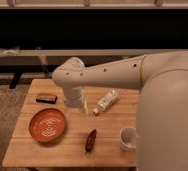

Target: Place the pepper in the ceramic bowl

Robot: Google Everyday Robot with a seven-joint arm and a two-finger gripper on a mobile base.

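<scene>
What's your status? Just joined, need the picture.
Gripper open, empty, above the table behind pepper. Pepper flat on table, right of ceramic bowl, not touching. Nothing between them; white cup off right.
</scene>
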